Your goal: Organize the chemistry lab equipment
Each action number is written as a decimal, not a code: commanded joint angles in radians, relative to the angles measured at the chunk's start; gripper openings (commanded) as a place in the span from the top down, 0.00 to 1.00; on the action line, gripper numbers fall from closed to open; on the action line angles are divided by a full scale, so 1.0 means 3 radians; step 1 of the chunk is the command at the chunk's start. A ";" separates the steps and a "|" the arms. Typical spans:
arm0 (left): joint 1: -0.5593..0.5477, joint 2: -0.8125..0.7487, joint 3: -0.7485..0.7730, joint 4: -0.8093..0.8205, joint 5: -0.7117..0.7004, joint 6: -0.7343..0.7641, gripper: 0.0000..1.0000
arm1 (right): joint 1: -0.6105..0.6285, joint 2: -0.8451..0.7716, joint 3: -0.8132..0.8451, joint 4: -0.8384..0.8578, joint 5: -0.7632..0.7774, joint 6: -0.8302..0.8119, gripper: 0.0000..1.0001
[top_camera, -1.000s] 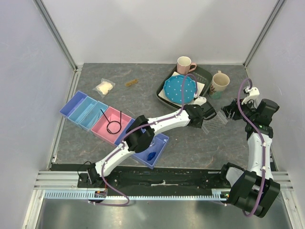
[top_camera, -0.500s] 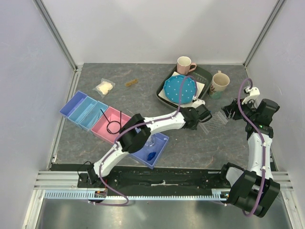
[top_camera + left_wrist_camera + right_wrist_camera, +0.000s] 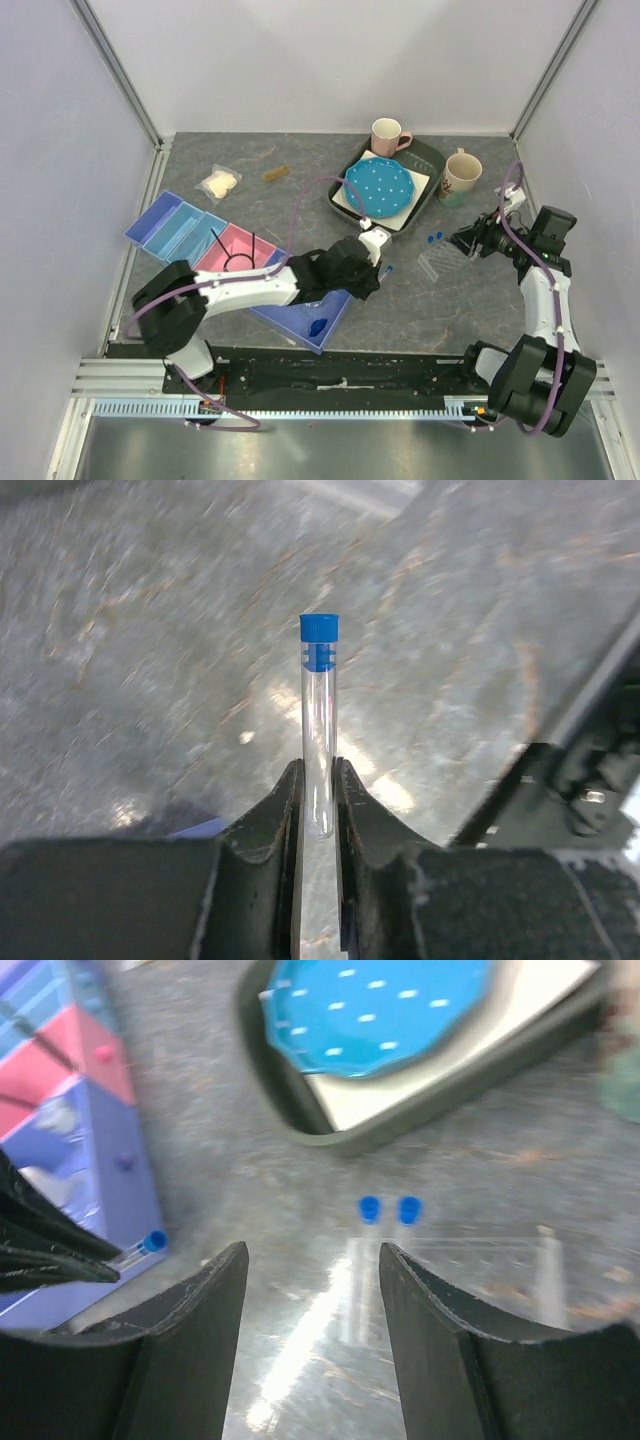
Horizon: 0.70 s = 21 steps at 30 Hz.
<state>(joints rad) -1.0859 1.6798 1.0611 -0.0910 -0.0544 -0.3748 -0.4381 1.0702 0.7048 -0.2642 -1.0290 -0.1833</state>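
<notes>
Tube (image 3: pixel 319 730), blue-capped, pinched near its base between narrow left jaws, cap sticking out ahead; keep grip steady, pass gently across to right jaws; right jaws half-wide, empty, rack (image 3: pixel 442 262) just ahead.

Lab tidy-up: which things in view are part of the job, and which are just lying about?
Job:
- blue-capped tube
- clear rack
- wire ring
- blue hexagonal piece
- bag of white wads

Lying about:
- pink mug
- second mug
- dotted plate
- dark tray
</notes>
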 commanded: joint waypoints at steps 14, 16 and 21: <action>-0.0006 -0.0287 -0.0050 0.1326 0.0621 0.0083 0.93 | 0.0893 0.0865 0.0458 -0.1077 -0.1294 -0.0799 0.32; -0.0006 -0.0256 0.0012 0.1290 0.0606 0.0089 0.93 | 0.0903 0.0891 0.0519 -0.1333 -0.1320 -0.1050 0.32; -0.0006 -0.0159 0.0139 0.1203 0.0575 0.0109 0.93 | 0.0898 0.0932 0.0606 -0.1676 -0.1356 -0.1357 0.33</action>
<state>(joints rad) -1.0870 1.6199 1.0229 0.2092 0.1349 -0.3721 -0.1825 1.3422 0.8505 -0.6308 -1.3575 -0.4538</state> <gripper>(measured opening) 0.193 0.672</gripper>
